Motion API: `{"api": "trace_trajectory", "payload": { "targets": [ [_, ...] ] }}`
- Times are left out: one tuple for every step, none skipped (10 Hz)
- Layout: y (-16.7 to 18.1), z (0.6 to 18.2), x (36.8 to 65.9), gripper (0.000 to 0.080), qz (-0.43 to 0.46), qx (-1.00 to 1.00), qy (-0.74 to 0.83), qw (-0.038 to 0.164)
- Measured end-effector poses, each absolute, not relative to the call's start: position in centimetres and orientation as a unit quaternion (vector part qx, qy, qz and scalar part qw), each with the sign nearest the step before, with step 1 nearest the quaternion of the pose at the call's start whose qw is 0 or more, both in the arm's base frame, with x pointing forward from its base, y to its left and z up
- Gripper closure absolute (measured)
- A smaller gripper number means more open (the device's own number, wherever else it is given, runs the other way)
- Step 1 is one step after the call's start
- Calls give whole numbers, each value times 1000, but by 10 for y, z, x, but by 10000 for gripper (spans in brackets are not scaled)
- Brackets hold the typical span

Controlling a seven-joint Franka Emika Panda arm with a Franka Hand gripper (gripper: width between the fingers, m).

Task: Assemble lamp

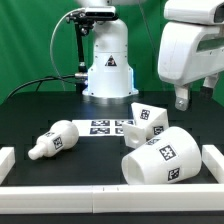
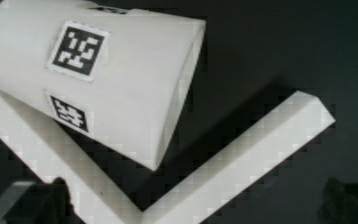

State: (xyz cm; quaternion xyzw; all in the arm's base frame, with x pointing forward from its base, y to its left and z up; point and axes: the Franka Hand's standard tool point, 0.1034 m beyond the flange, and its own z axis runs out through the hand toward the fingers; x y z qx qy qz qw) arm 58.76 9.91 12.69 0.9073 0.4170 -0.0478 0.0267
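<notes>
The marker board [image 1: 108, 127] is lying mid-surface [image 1: 40, 110]. The bulb [image 1: 55, 141] is lying on its side to the exterior view's left of the board. The base [image 1: 150, 118] is sitting just beside the board's right end. The shade [image 1: 160, 160] is lying on its side before the board, rightward. The robot pedestal [image 1: 107, 65] is standing behind the board.

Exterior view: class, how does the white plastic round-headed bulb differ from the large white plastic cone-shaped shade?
The bulb is slim and small; the shade is far bulkier. The bulb has a rounded head and narrow neck; the shade is a wide truncated cone. The bulb lies at the exterior view's left, the shade at its right. Both are matte white, tagged, and lying on their sides.
</notes>
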Motion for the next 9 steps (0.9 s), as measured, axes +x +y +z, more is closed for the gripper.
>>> {"api": "trace_trajectory", "payload": {
  "targets": [
    [99,127,588,100,-48,907,417,27],
    [99,127,588,100,-48,907,417,27],
    [99,127,587,100,-48,908,416,26],
    [99,126,587,100,-48,908,416,26],
    [99,126,587,100,-48,908,416,26],
    [96,127,588,100,-48,911,408,23],
    [79,128,592,100,-45,926,374,17],
    [63,128,597,100,-43,939,342,15],
    [52,127,601,100,-40,963,265,6]
  ]
}}
